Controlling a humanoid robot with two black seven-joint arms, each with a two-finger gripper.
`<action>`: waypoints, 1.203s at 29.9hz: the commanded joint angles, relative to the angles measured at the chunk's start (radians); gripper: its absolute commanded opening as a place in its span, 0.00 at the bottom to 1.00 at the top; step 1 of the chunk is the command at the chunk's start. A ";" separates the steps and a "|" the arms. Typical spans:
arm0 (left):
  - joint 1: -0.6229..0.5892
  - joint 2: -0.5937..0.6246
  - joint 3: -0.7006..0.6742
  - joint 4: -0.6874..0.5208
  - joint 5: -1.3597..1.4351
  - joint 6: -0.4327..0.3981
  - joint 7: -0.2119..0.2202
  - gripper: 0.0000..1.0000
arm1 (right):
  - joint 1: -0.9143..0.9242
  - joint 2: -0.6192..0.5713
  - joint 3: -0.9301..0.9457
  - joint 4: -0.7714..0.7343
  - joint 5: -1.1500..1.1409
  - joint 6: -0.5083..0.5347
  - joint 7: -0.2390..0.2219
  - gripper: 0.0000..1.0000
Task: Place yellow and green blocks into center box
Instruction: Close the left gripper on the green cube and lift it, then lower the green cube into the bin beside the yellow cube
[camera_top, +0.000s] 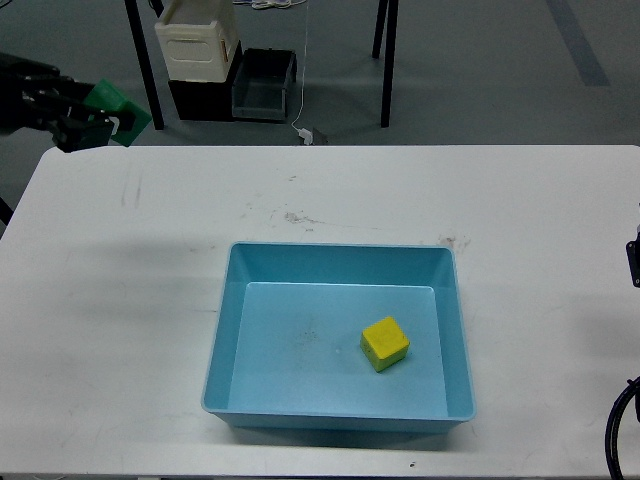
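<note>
The green block is held in my left gripper, which is shut on it, raised over the table's far left corner and well away from the tray. The yellow block lies inside the light blue tray, right of its middle, slightly turned. The tray sits on the white table near the front centre. Of my right arm only a small black piece shows at the right edge; its fingers are out of view.
Beyond the table's far edge, on the floor, stand a cream bin and a dark grey crate, with black table legs and a white cable. A black cable hangs at the bottom right.
</note>
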 joint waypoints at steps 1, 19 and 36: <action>-0.026 -0.058 0.003 -0.120 0.000 -0.001 0.000 0.27 | 0.000 0.000 0.009 -0.001 0.000 -0.003 -0.001 1.00; 0.030 -0.526 0.239 -0.112 0.237 -0.001 0.000 0.28 | 0.001 0.003 0.014 -0.019 0.000 -0.015 0.001 1.00; 0.162 -0.596 0.227 -0.006 0.320 -0.001 0.000 0.97 | 0.003 -0.001 0.003 -0.019 0.000 -0.011 0.001 1.00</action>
